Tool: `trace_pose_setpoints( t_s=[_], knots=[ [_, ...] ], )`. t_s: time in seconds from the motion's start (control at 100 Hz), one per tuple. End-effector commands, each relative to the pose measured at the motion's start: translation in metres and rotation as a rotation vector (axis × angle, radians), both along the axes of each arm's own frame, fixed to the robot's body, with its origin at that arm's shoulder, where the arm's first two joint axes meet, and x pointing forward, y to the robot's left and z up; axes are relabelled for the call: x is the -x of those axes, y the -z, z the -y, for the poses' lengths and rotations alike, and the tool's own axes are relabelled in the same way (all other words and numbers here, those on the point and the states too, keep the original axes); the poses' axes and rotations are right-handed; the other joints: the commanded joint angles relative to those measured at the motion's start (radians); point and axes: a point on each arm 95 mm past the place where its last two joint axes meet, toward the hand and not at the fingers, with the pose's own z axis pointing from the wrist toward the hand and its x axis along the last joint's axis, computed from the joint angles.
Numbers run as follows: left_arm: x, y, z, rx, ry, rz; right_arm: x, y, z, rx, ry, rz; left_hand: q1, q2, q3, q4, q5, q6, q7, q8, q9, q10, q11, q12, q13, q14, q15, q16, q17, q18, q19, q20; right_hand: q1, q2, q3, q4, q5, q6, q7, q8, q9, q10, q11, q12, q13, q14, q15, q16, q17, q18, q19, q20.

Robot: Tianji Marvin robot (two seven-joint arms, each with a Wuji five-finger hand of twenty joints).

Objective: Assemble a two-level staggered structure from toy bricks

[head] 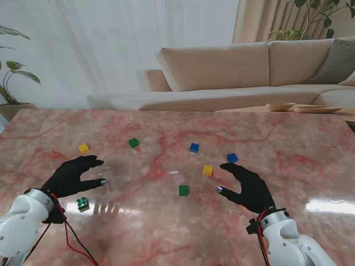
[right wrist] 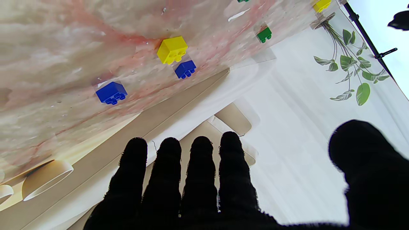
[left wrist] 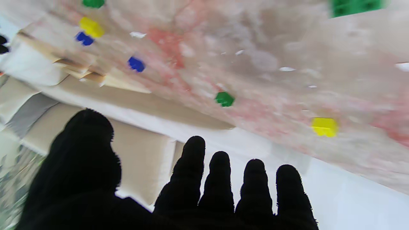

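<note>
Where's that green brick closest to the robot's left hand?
In the stand's view the green brick lies on the robot's left of the table, just nearer to me than the open left hand, beside its wrist and apart from the other bricks.

On the pink marble table (head: 166, 233), seven loose toy bricks lie scattered, none stacked. Taking the green brick at the middle (head: 183, 190) as the landmark: a yellow brick (head: 208, 170) sits just to its right and farther from the robot, with a blue brick (head: 232, 158) beyond that to the right and another blue brick (head: 194, 147) farther still. A green brick (head: 133, 143) lies well to the left and farther away, a yellow brick (head: 83, 148) farther left again. A green studded brick (head: 82, 204) lies far left, slightly nearer. The left hand (head: 75, 177) hovers beside it, fingers spread, holding nothing; the right hand (head: 248, 185), likewise spread and bare, is right of the landmark.
</note>
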Motion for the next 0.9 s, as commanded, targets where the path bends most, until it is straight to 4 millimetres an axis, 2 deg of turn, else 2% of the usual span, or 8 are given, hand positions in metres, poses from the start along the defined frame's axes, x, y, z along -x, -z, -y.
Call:
trace_pose_setpoints(
  t_s=[0.0, 0.04, 0.14, 0.16, 0.2, 0.3, 0.43, 0.89],
  knots=[
    [0.006, 0.005, -0.009, -0.046, -0.022, -0.031, 0.002, 0.008, 0.000, 0.004, -0.010, -0.036, -0.011, -0.043, 0.036, -0.013, -0.012, 0.023, -0.003, -0.018, -0.020, 0.012, -0.003, 0.015, -0.060, -0.011, -0.020, 0.017, -0.016, -0.014, -0.050, 0.023, -0.006, 0.007, -0.011, 0.002, -0.011, -0.021, 0.011, 0.002, -0.005, -0.016, -0.012, -0.008, 0.007, -0.031, -0.007, -0.009, -0.014, -0.006, 0.018, -0.022],
    [0.008, 0.006, -0.014, -0.088, -0.032, -0.054, 0.002, 0.009, 0.000, 0.003, -0.013, -0.039, -0.011, -0.073, 0.055, -0.040, -0.011, 0.031, -0.002, -0.021, -0.022, 0.017, 0.003, 0.029, -0.069, -0.008, -0.016, 0.027, -0.015, -0.018, -0.085, 0.030, -0.002, 0.008, -0.012, 0.000, -0.010, -0.021, 0.012, 0.002, -0.004, -0.016, -0.010, -0.006, 0.007, -0.032, -0.005, -0.007, -0.017, -0.005, 0.019, -0.022],
    [0.013, 0.009, -0.025, -0.170, -0.053, -0.111, 0.000, 0.011, -0.002, 0.002, -0.017, -0.042, 0.006, -0.136, 0.058, -0.051, -0.031, 0.060, -0.007, -0.024, -0.031, 0.035, 0.003, 0.037, -0.080, 0.003, -0.018, 0.030, -0.023, -0.018, -0.101, 0.038, 0.003, 0.007, -0.014, -0.004, -0.008, -0.020, 0.015, 0.004, -0.005, -0.016, -0.009, -0.003, 0.004, -0.034, -0.004, -0.004, -0.023, -0.005, 0.018, -0.022],
    [0.013, 0.011, -0.026, -0.180, -0.057, -0.119, 0.000, 0.011, -0.002, 0.002, -0.018, -0.041, 0.001, -0.164, 0.091, -0.065, -0.042, 0.074, -0.009, -0.023, -0.045, 0.043, -0.003, 0.061, -0.088, 0.008, -0.019, 0.040, -0.020, -0.017, -0.132, 0.079, 0.004, 0.006, -0.015, -0.004, -0.008, -0.021, 0.015, 0.004, -0.005, -0.016, -0.009, -0.003, 0.005, -0.034, -0.003, -0.003, -0.022, -0.005, 0.019, -0.022],
    [0.014, 0.013, -0.029, -0.197, -0.063, -0.133, 0.000, 0.011, -0.003, 0.002, -0.020, -0.040, 0.005, -0.183, 0.099, -0.068, -0.051, 0.090, -0.011, -0.023, -0.059, 0.052, -0.005, 0.064, -0.095, 0.015, -0.019, 0.042, -0.021, -0.016, -0.138, 0.086, 0.004, 0.007, -0.016, -0.006, -0.007, -0.021, 0.016, 0.004, -0.003, -0.017, -0.008, -0.001, 0.006, -0.034, -0.003, -0.002, -0.022, -0.005, 0.020, -0.021],
    [0.014, 0.021, -0.035, -0.255, -0.065, -0.161, -0.001, 0.011, -0.003, 0.000, -0.024, -0.042, -0.040, -0.265, 0.242, -0.100, -0.087, 0.122, -0.005, 0.004, -0.089, 0.076, 0.007, 0.102, -0.113, 0.031, -0.023, 0.064, -0.029, -0.007, -0.151, 0.152, 0.008, 0.007, -0.018, -0.009, -0.007, -0.020, 0.017, 0.005, -0.003, -0.016, -0.007, 0.001, 0.006, -0.035, -0.002, 0.000, -0.022, -0.005, 0.022, -0.021],
    [0.015, 0.029, -0.040, -0.302, -0.064, -0.208, -0.002, 0.012, -0.004, -0.002, -0.026, -0.043, -0.061, -0.323, 0.329, -0.122, -0.105, 0.133, 0.014, 0.032, -0.095, 0.084, 0.006, 0.121, -0.118, 0.037, -0.035, 0.075, -0.033, -0.008, -0.186, 0.169, 0.014, 0.006, -0.020, -0.012, -0.007, -0.019, 0.019, 0.006, -0.002, -0.016, -0.006, 0.004, 0.008, -0.036, -0.001, 0.003, -0.022, -0.004, 0.023, -0.020],
    [0.010, 0.051, -0.052, -0.398, -0.084, -0.294, -0.002, 0.015, -0.007, -0.002, -0.038, -0.046, -0.072, -0.332, 0.354, -0.132, -0.140, 0.139, 0.063, 0.099, -0.104, 0.091, -0.013, 0.147, -0.125, 0.046, -0.049, 0.093, -0.035, -0.002, -0.210, 0.196, 0.023, 0.004, -0.025, -0.020, -0.004, -0.021, 0.023, 0.008, -0.003, -0.013, -0.005, 0.010, 0.014, -0.033, 0.003, 0.012, -0.021, -0.002, 0.030, -0.016]
  ],
)
